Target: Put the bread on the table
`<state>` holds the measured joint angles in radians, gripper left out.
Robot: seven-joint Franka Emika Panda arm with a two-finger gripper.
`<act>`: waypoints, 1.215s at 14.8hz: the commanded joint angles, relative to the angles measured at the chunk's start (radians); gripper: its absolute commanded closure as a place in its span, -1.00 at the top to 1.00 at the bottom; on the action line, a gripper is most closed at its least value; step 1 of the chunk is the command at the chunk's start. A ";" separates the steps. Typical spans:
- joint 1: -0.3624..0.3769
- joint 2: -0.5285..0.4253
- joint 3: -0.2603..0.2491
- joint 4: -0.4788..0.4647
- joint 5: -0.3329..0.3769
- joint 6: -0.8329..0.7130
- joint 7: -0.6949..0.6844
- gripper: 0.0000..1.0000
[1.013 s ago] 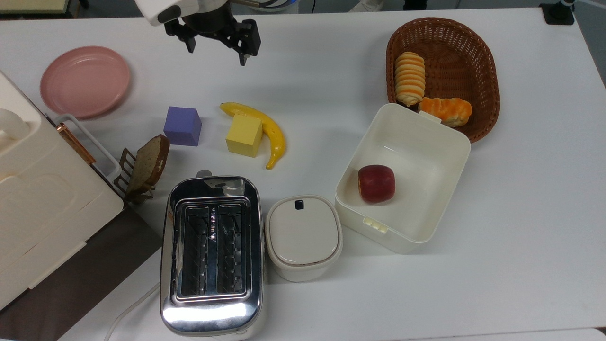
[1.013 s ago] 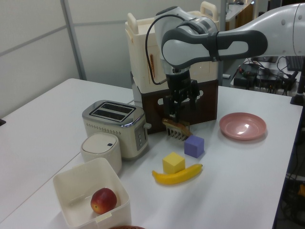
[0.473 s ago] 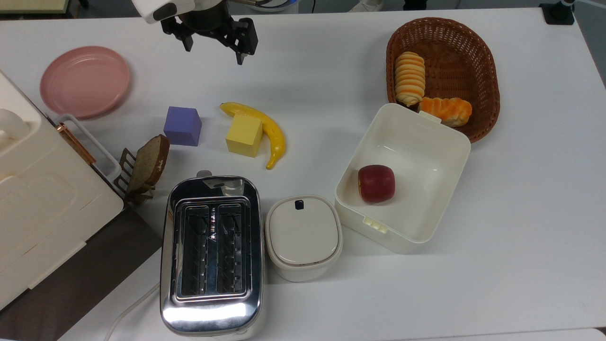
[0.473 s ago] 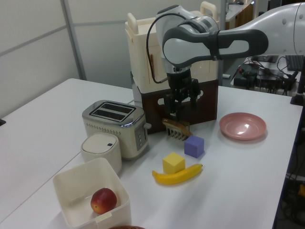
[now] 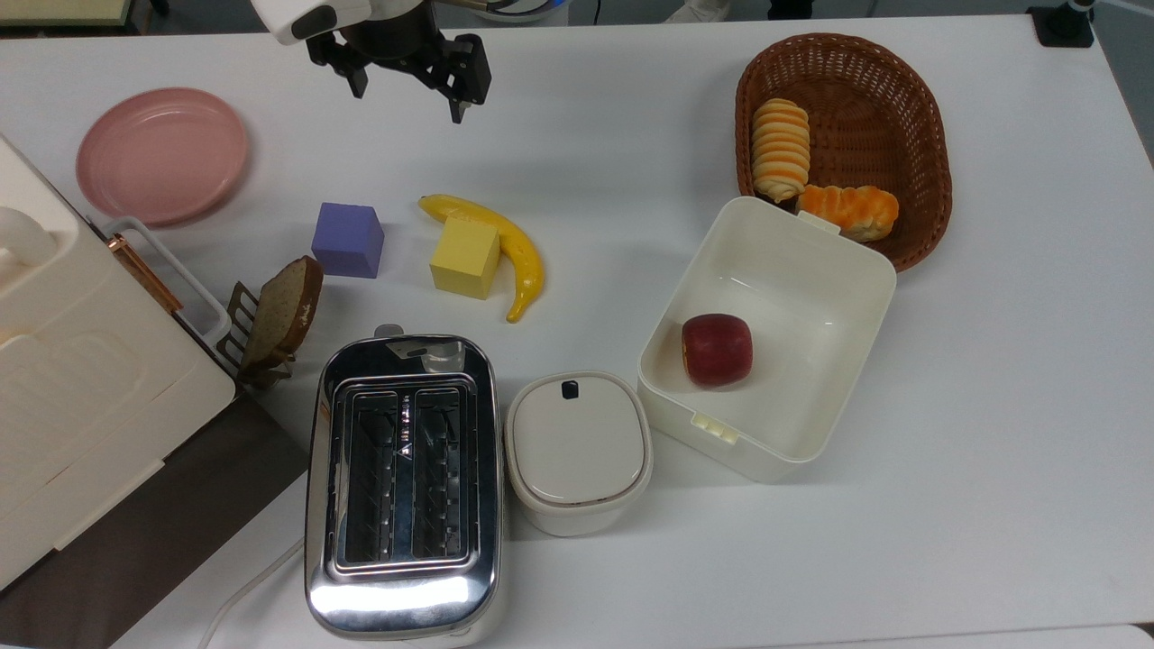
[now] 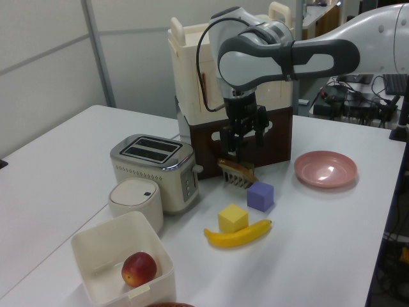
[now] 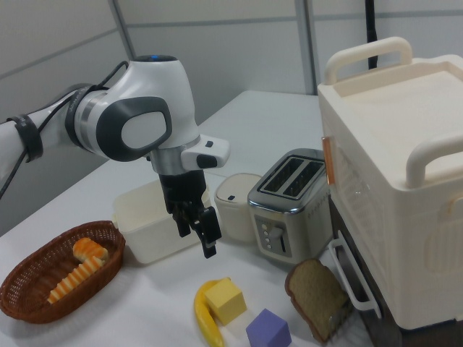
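Bread (image 5: 781,149) w/ cream-orange spiral ridges lies inside the brown wicker basket (image 5: 911,99), well apart from the gripper (image 5: 410,90), off toward the top view's right. Same roll shows in the right view (image 7: 72,283), lower and to the right view's left of the gripper (image 7: 195,231). Next to it in the basket sits a shorter lumpy orange roll (image 5: 847,209), just beside the bread's tapered end; can't tell if they touch.

Gripper hangs above the table (image 5: 992,406) near its far edge in the top view, fingers spread apart w/ nothing between them, pointing down. In the left view the gripper (image 6: 241,137) sits in front of the cream cabinet (image 6: 192,77).

Below the gripper in the top view: banana (image 5: 514,243) w/ yellow cube (image 5: 464,257) touching its inner curve, purple cube (image 5: 347,239) toward the top view's left of those. Pink plate (image 5: 162,153) lies off toward the top view's left of the gripper. Brown bread slice (image 5: 284,311) leans tilted in a small rack by the cabinet.

Farther from the gripper: toaster (image 5: 401,487), closed white lidded pot (image 5: 577,451) just beside it, then open white box (image 5: 856,270) w/ a red apple (image 5: 717,350) inside. Box's far corner is just beside the basket rim.
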<state>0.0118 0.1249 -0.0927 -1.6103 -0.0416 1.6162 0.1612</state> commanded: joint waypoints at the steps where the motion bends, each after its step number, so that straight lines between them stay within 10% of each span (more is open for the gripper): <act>1: 0.008 -0.008 -0.007 -0.006 0.005 0.011 -0.020 1.00; 10: 0.019 -0.005 0.001 -0.020 -0.024 0.013 -0.055 1.00; 18: 0.259 -0.004 -0.041 -0.026 -0.021 0.001 0.010 1.00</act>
<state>0.1666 0.1366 -0.0973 -1.6146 -0.0546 1.6161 0.1303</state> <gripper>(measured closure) 0.000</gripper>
